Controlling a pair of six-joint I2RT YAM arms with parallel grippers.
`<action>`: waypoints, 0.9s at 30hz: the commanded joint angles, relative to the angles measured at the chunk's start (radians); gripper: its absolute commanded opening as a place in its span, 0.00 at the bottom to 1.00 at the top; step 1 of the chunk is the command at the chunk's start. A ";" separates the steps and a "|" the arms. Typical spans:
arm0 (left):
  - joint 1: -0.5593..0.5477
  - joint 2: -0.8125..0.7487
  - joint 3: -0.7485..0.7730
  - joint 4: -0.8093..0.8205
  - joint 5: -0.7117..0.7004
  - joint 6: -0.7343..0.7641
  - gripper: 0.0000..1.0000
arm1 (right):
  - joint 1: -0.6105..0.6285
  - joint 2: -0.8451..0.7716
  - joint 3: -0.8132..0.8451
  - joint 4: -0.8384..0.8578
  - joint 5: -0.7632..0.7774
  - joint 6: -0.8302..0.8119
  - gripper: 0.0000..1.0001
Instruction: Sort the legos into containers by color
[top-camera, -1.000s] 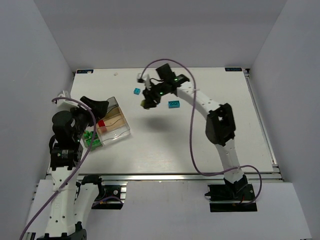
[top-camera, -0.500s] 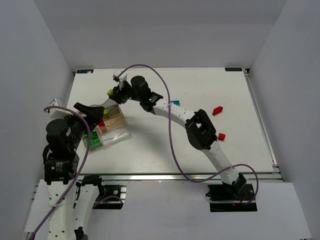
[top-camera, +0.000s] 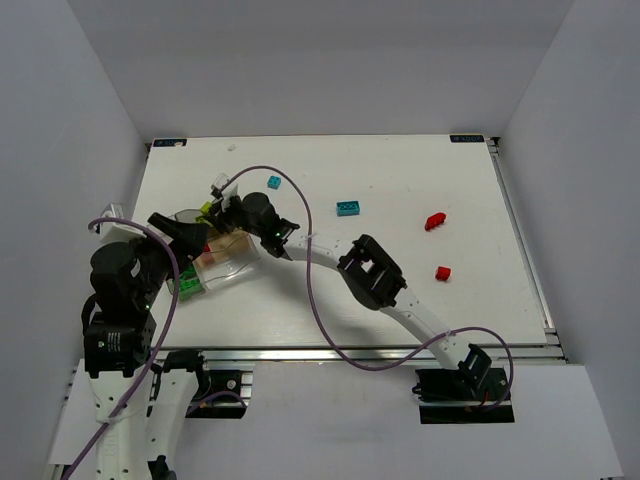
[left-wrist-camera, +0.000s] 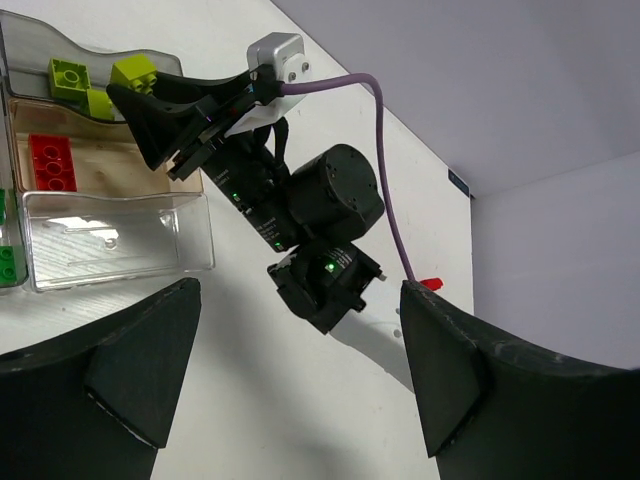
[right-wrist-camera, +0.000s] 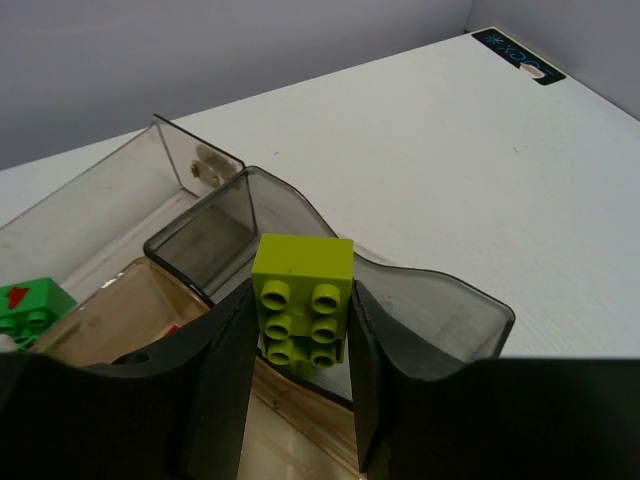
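My right gripper (top-camera: 213, 197) is shut on a lime green lego (right-wrist-camera: 300, 295) and holds it just above the far compartment of the clear tray (top-camera: 245, 265). In the left wrist view that held lego (left-wrist-camera: 135, 70) hangs over the tray (left-wrist-camera: 120, 240) next to another lime lego (left-wrist-camera: 68, 75) lying in that compartment. A red lego (left-wrist-camera: 48, 160) lies in the middle compartment and dark green legos (top-camera: 185, 285) at the near end. My left gripper (top-camera: 185, 228) is open and empty above the tray's left side.
Two cyan legos (top-camera: 274, 182) (top-camera: 348, 208) lie on the table behind and to the right of the tray. Two red legos (top-camera: 434, 221) (top-camera: 443, 272) lie on the right half. My right arm stretches across the middle of the table.
My right arm has swung left from the table's middle to over the tray, carrying the lime lego. My left arm has shifted only a little.
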 joint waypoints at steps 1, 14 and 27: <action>-0.005 -0.007 0.031 -0.035 0.021 0.014 0.90 | -0.010 -0.012 0.038 0.140 0.058 -0.039 0.03; -0.005 0.022 0.031 -0.013 0.067 0.043 0.91 | -0.012 -0.006 0.000 0.163 0.062 -0.083 0.59; -0.005 0.079 0.007 0.157 0.226 0.058 0.63 | -0.061 -0.256 -0.208 0.149 0.073 -0.014 0.32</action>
